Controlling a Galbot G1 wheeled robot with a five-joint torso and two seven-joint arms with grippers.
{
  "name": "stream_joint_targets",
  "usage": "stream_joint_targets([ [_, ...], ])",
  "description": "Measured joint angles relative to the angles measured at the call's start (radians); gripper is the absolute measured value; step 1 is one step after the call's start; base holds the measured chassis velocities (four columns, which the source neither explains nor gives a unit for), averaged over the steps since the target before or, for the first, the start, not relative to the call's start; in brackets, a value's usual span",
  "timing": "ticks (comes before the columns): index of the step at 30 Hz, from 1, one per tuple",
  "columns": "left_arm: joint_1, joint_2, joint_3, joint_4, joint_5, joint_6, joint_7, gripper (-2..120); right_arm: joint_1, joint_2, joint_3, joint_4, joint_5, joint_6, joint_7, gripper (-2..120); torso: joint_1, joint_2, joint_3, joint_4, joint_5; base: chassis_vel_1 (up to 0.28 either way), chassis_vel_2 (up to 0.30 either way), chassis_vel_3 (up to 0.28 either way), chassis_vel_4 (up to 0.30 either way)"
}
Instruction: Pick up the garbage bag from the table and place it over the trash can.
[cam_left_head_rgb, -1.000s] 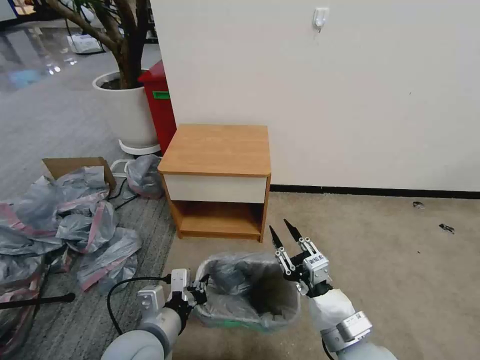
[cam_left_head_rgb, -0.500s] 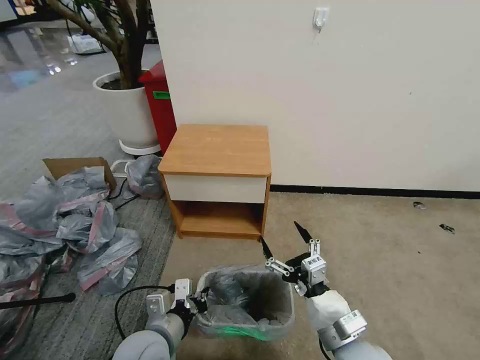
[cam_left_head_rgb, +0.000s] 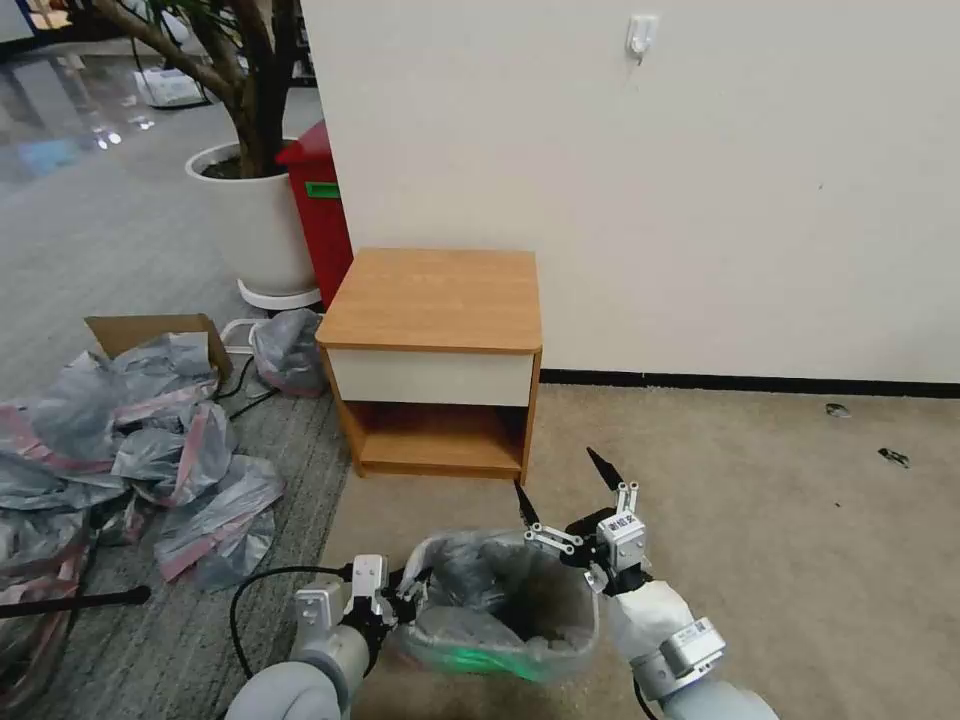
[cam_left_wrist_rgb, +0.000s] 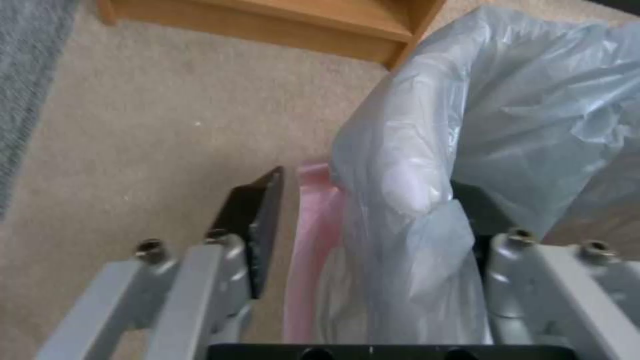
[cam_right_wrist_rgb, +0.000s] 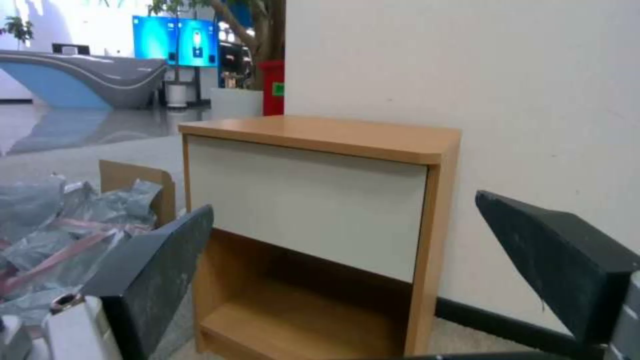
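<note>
Garbage bag (cam_left_head_rgb: 480, 590) crinkled, translucent grey, lining trash can (cam_left_head_rgb: 500, 662).

Between my left end effector's (cam_left_wrist_rgb: 363, 220) matt black pads (cam_left_wrist_rgb: 257, 220) I see the garbage bag (cam_left_wrist_rgb: 427, 165): thin, crinkled, translucent grey plastic with a glossy sheen and a pink band. Its linkages look like dull brushed metal. Ahead of my right end effector (cam_left_head_rgb: 567, 483) the surface (cam_right_wrist_rgb: 347, 135) is smooth orange-brown wood with a flat white matt drawer front (cam_right_wrist_rgb: 307, 210). The carpet (cam_left_wrist_rgb: 160, 125) beside the left one is short, rough beige pile.
</note>
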Motion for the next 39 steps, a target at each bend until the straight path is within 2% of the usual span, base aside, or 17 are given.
stream_joint_targets([
  [3,0.002,0.004,0.000,-0.011,0.024,-0.021,0.019,73,-0.005,0.001,-0.001,0.003,-0.002,-0.001,-0.001,100,0.000,0.000,0.000,0.0000,0.0001,0.000,0.000,0.000,0.000],
  [5,0.003,0.006,0.000,-0.013,0.029,-0.027,0.025,74,-0.007,0.001,-0.003,0.006,-0.002,-0.002,-0.001,100,0.000,0.000,0.000,0.0000,0.0002,0.000,0.000,0.000,0.000],
  [8,0.008,0.012,0.000,-0.022,0.057,-0.070,0.062,89,-0.014,0.006,-0.008,0.015,-0.004,-0.008,0.001,100,0.000,0.000,0.000,0.0000,0.0002,0.000,0.000,0.000,0.000],
  [9,0.008,0.012,0.000,-0.022,0.057,-0.070,0.062,89,-0.014,0.006,-0.008,0.015,-0.004,-0.008,0.001,100,0.000,0.000,0.000,0.0000,0.0002,0.000,0.000,0.000,0.000],
  [10,0.010,0.014,0.001,-0.026,0.072,-0.095,0.077,95,-0.016,0.008,-0.008,0.016,-0.006,-0.010,0.007,100,0.000,0.000,0.000,0.0000,0.0001,0.000,0.000,0.000,0.000],
  [12,0.015,0.015,0.002,-0.030,0.126,-0.165,0.100,99,-0.018,0.010,-0.007,0.016,-0.012,-0.019,0.034,100,0.000,0.000,0.000,0.0000,0.0002,0.000,0.000,0.000,0.000],
  [13,0.015,0.015,0.002,-0.030,0.126,-0.165,0.100,99,-0.018,0.010,-0.007,0.016,-0.012,-0.019,0.034,100,0.000,0.000,0.000,0.0000,0.0002,0.000,0.000,0.000,0.000],
  [15,0.026,0.011,-0.001,-0.004,0.234,-0.371,0.105,100,-0.024,0.026,0.007,0.010,-0.034,-0.052,0.108,100,0.000,0.000,0.000,0.0001,0.0002,0.000,0.000,0.000,0.000],
  [16,0.029,0.008,-0.012,0.031,0.276,-0.512,0.106,100,-0.033,0.040,0.020,-0.002,-0.038,-0.065,0.146,100,0.000,0.000,0.000,0.0001,0.0002,0.000,0.000,0.000,0.000],
  [17,0.029,0.008,-0.012,0.031,0.276,-0.512,0.106,100,-0.033,0.040,0.020,-0.002,-0.038,-0.065,0.146,100,0.000,0.000,0.000,0.0001,0.0002,0.000,0.000,0.000,0.000],
  [19,0.032,0.006,-0.043,0.090,0.314,-0.697,0.111,100,-0.060,0.057,0.035,-0.020,-0.028,-0.071,0.191,100,0.000,0.000,0.000,0.0000,-0.0001,0.000,0.000,0.000,0.000],
  [21,0.040,0.008,-0.077,0.127,0.326,-0.789,0.119,100,-0.088,0.072,0.048,-0.043,-0.014,-0.044,0.205,100,0.000,0.000,0.000,0.0000,0.0001,0.000,0.000,0.000,0.000],
  [28,0.046,0.004,-0.118,0.141,0.325,-0.850,0.124,100,-0.087,0.102,0.069,-0.067,-0.014,0.003,0.211,100,0.000,0.000,0.000,0.0001,0.0001,0.000,0.000,0.000,0.000],
  [39,0.042,-0.001,-0.125,0.127,0.311,-0.854,0.128,100,-0.077,0.110,0.081,-0.070,-0.026,0.005,0.214,100,0.000,0.000,0.000,0.0000,0.0002,0.000,0.000,0.000,0.000],
])
